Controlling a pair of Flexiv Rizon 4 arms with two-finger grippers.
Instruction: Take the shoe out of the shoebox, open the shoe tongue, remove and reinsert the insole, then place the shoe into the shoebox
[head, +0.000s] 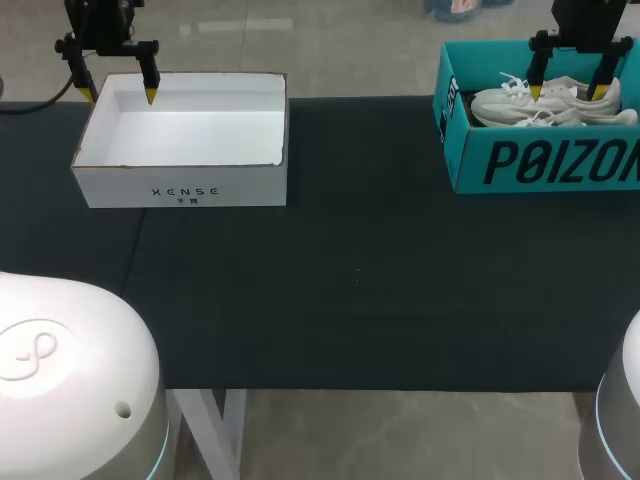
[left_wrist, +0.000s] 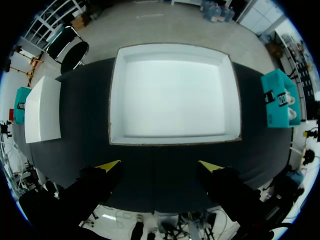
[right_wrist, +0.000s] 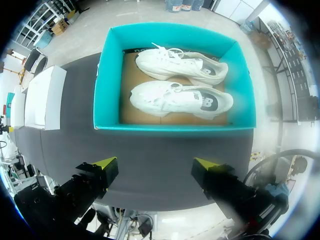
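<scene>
The right hand (head: 568, 93), fingers apart, is hovering over the teal cardboard shoebox (head: 545, 160) holding two white lace-up sneakers (head: 500, 103) at the dark counter's (head: 350, 280) far right. It is looking best placed to come down astride the nearer sneaker (right_wrist: 177, 97) at midfoot, clear of the box wall

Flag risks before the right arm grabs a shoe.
The nearer shoe lies close beside the farther shoe, so the open right gripper may snag both, or a lace. The teal box walls hem them in; a finger could strike a wall and shove the box.
</scene>
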